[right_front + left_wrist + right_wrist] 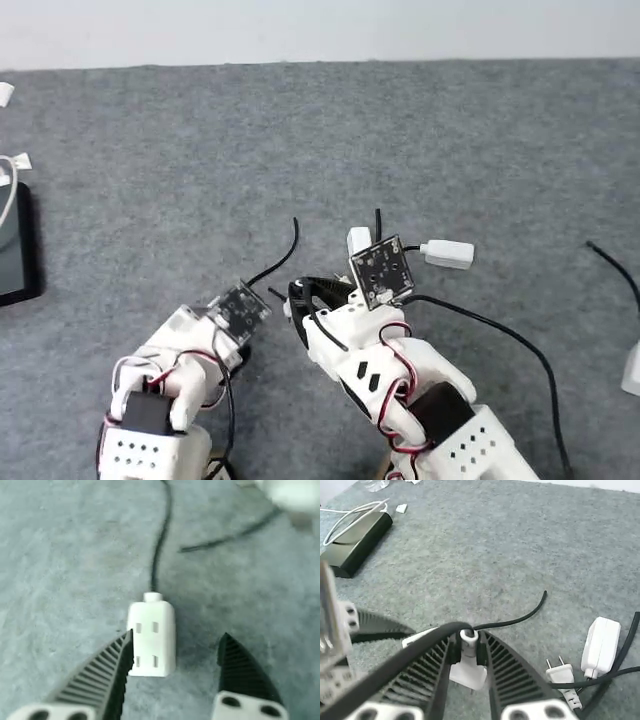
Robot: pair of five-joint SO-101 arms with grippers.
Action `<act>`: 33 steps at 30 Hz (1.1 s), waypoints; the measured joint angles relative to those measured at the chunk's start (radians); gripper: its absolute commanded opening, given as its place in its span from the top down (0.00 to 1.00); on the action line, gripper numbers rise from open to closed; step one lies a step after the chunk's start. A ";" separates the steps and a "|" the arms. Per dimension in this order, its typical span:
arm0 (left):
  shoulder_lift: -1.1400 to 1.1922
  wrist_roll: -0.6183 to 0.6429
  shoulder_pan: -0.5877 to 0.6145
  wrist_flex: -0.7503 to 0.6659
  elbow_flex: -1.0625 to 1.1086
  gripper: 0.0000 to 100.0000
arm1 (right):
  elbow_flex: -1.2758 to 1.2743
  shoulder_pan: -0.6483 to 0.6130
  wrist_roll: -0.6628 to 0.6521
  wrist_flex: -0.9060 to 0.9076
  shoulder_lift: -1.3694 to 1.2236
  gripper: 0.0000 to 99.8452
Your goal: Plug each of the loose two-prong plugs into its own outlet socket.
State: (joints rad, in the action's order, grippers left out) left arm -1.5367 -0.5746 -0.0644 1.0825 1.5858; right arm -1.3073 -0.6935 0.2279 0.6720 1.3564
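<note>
White outlet socket [151,637] with four slots and black cord, between released left gripper [176,637] fingers; right gripper [469,640] fingers grasping white plug [468,676].

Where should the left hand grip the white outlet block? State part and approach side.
Clamp the outlet block by its long side walls, from above. It lies flat, slots up, cord leaving one end, within the open left hand.

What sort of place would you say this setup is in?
Probably a robotics test bench: a grey mat serves as the worktop, the left arm and right arm stand side by side, and a socket and plug on cut cords look like practice pieces.
</note>
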 measured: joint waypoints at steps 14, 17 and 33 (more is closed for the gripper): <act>0.222 -0.146 0.058 -0.252 0.009 0.79 | 0.000 0.002 0.000 0.000 0.000 0.99; 0.385 -0.149 0.058 -0.334 -0.058 0.79 | 0.000 0.002 0.000 0.000 0.000 0.99; 1.323 -0.344 0.075 -0.265 -0.632 0.93 | 0.000 0.002 0.000 0.000 0.000 0.99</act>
State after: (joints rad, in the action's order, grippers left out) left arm -0.2140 -0.9183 0.0107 0.8170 0.9536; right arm -1.3073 -0.6920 0.2279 0.6720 1.3564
